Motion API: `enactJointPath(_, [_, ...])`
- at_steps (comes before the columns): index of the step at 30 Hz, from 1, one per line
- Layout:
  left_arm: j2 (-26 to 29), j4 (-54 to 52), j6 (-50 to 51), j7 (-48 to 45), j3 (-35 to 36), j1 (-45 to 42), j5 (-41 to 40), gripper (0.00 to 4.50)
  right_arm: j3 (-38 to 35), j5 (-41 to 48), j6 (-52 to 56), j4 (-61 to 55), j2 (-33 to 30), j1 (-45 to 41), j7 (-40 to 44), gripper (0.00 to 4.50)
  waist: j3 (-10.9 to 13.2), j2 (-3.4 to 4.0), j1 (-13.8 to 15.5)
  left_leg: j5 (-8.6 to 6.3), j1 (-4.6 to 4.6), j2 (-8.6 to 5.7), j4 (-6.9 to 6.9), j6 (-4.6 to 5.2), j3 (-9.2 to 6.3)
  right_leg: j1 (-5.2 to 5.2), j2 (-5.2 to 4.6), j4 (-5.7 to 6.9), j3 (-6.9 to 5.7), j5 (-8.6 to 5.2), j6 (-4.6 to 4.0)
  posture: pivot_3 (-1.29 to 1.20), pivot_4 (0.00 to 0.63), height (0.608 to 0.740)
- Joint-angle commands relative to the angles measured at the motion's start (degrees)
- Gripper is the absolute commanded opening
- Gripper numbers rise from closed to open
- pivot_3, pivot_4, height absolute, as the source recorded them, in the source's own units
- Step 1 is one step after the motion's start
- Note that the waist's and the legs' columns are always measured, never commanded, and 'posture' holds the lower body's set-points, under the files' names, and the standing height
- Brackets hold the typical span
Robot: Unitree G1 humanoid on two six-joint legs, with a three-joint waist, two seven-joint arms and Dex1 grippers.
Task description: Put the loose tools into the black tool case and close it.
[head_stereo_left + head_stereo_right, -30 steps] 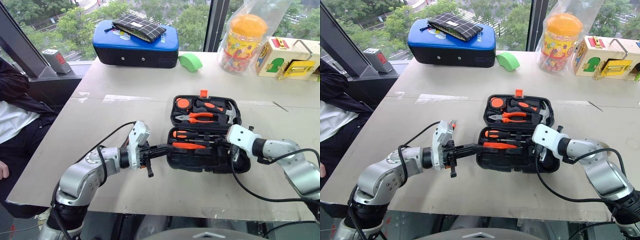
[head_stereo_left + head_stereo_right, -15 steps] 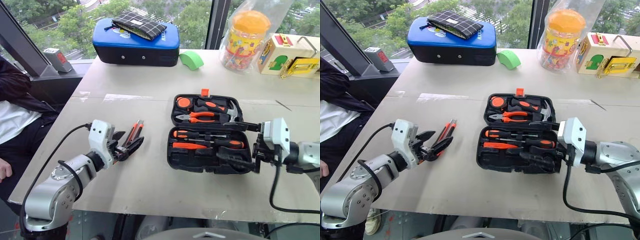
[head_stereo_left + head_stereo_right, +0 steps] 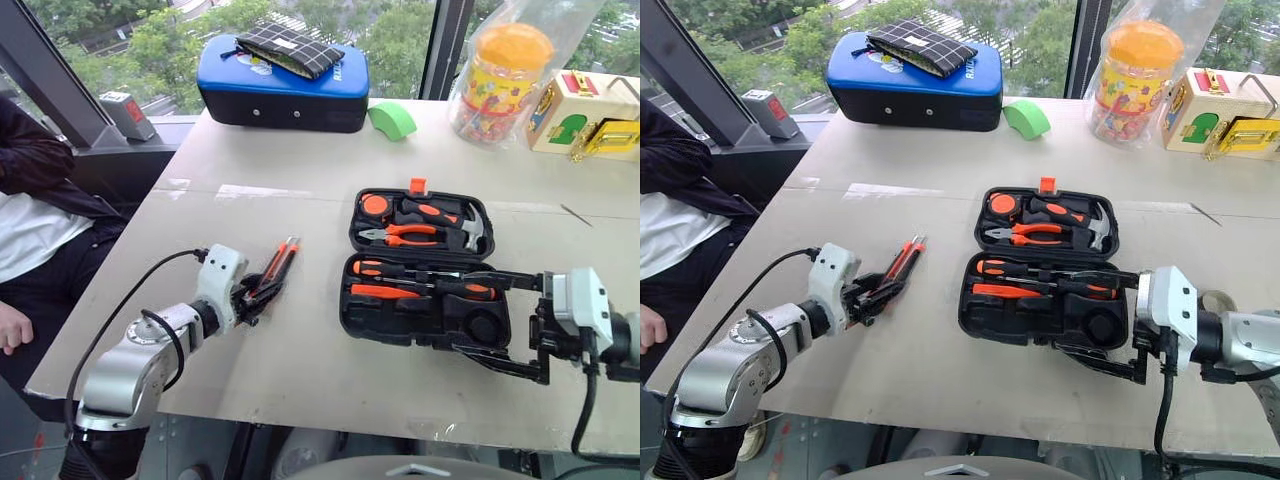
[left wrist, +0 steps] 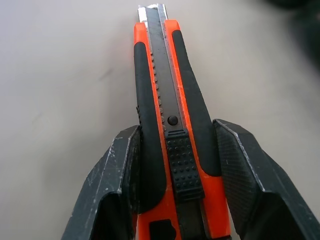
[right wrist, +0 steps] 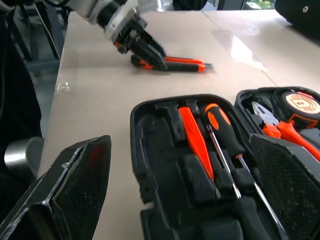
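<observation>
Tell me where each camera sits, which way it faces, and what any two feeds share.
Left and right eye views: on the head, looking forward and down at the table, both arms, the open black tool case.
Left wrist view: on the left wrist, looking along the left gripper, jaws around the utility knife.
Right wrist view: on the right wrist, between the right gripper's wide-apart jaws, toward the case.
Shared: the right wrist and eye views show the case, the knife, the left gripper.

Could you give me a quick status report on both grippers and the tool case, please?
Left gripper around the utility knife on the table. Right gripper open beside the black tool case, lid up. Path to the case unobstructed.
</observation>
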Motion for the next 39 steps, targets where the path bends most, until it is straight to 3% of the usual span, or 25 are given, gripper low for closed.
enactJointPath(1, [5.3, -1.8, -7.3, -14.3, -1.4, -4.0, -2.0, 1.62, -5.5, -0.2, -2.1, -1.9, -0.3, 3.5, 1.7, 4.5, 0.0, 0.02, -0.1, 0.0, 0.0, 0.0, -0.01, 0.0, 0.0, 0.0, 0.0, -0.02, -0.01, 0.0, 0.0, 0.0, 0.15, 0.74])
enactJointPath(6, [7.5, 1.9, -12.4, -27.0, -15.5, -15.0, 3.7, 1.62, -12.7, -0.5, -2.5, -2.2, 0.3, 9.9, 2.8, 4.5, 0.0, 0.17, 0.0, -0.01, 0.02, -0.08, 0.0, 0.03, 0.07, 0.07, 0.08, -0.08, -0.01, 0.01, 0.0, 0.0, 0.15, 0.74])
enactJointPath(9, [5.0, 5.5, -16.3, -30.5, -24.8, -21.0, 10.2, 1.62, -16.2, 0.0, -2.3, -3.1, 1.1, 13.2, 3.1, 4.5, 0.1, 0.15, -0.2, -0.02, 0.03, -0.08, 0.0, 0.06, 0.07, 0.1, 0.13, -0.1, 0.01, 0.01, 0.01, 0.0, 0.15, 0.74])
enactJointPath(13, [0.1, 9.1, -16.6, -31.3, -31.2, -26.3, 14.0, 1.62, -19.2, 0.5, -1.9, -4.3, 1.9, 16.3, 3.1, 4.5, 0.1, 0.11, -0.4, -0.01, 0.01, 0.0, 0.01, 0.06, 0.06, 0.11, 0.24, -0.09, 0.04, 0.02, 0.02, 0.0, 0.15, 0.74])
enactJointPath(18, [-4.4, 10.7, -14.6, -31.2, -35.2, -30.2, 16.5, 1.62, -22.2, 0.6, -1.6, -6.0, 3.4, 19.9, 2.6, 4.5, 0.1, 0.1, -0.3, -0.01, 0.01, 0.0, 0.05, 0.06, 0.06, 0.12, 0.29, -0.08, 0.03, 0.02, 0.03, 0.0, 0.15, 0.74])
enactJointPath(33, [-8.9, 11.4, -12.2, -32.5, -39.4, -33.9, 20.3, 1.62, -24.2, 1.7, -1.1, -9.8, 5.9, 25.7, 0.7, 4.5, 0.1, 0.09, -0.1, -0.01, 0.04, 0.0, 0.17, 0.07, 0.06, 0.13, 0.31, 0.06, 0.05, 0.01, 0.04, 0.0, 0.15, 0.74])
enactJointPath(35, [-9.5, 12.0, -12.4, -32.3, -38.8, -34.1, 20.1, 2.62, -23.9, 1.5, -1.3, -9.8, 6.0, 26.0, 0.5, 4.5, 0.1, 0.09, -0.2, -0.01, 0.03, 0.0, 0.19, 0.07, 0.06, 0.14, 0.31, 0.07, 0.05, 0.01, 0.04, 0.0, 0.15, 0.74])
enactJointPath(39, [-10.9, 12.3, -9.2, -31.3, -34.5, -34.4, 16.4, 4.1, -23.7, 1.3, -1.5, -9.5, 6.0, 26.0, 0.4, 4.5, 0.1, 0.09, -0.2, -0.01, 0.04, 0.0, 0.19, 0.06, 0.06, 0.14, 0.32, 0.11, 0.05, 0.01, 0.04, 0.0, 0.15, 0.74])
